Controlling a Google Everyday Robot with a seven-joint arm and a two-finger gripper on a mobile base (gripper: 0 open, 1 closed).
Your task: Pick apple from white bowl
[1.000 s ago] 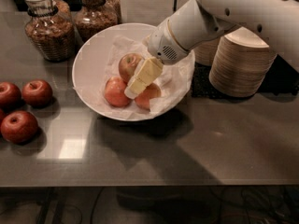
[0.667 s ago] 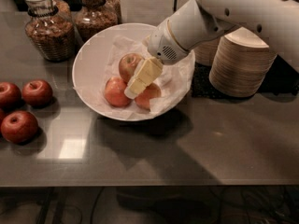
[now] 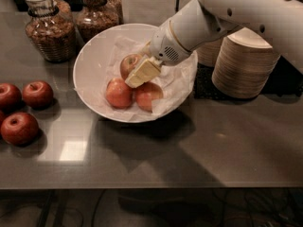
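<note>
The white bowl [image 3: 87, 56], lined with crinkled white paper, stands on the dark table at centre left. It holds three apples. The red-brown apple [image 3: 128, 63] lies at the back. Two paler orange-pink apples lie in front of it, one to the left [image 3: 118, 93] and one to the right [image 3: 148, 95]. My gripper [image 3: 142, 73] reaches down into the bowl from the upper right. Its cream tip lies against the right side of the red-brown apple and just above the two paler ones. The white arm hides the bowl's far right rim.
Three dark red apples [image 3: 20, 127] lie on the table left of the bowl. Two glass jars [image 3: 47, 30] of brown food stand behind the bowl. A stack of beige disposable bowls [image 3: 245, 65] stands to the right, under my arm. The table's front edge runs along the bottom.
My gripper has begun to close in the bowl, beside the red-brown apple. The apples and the bowl have not moved.
</note>
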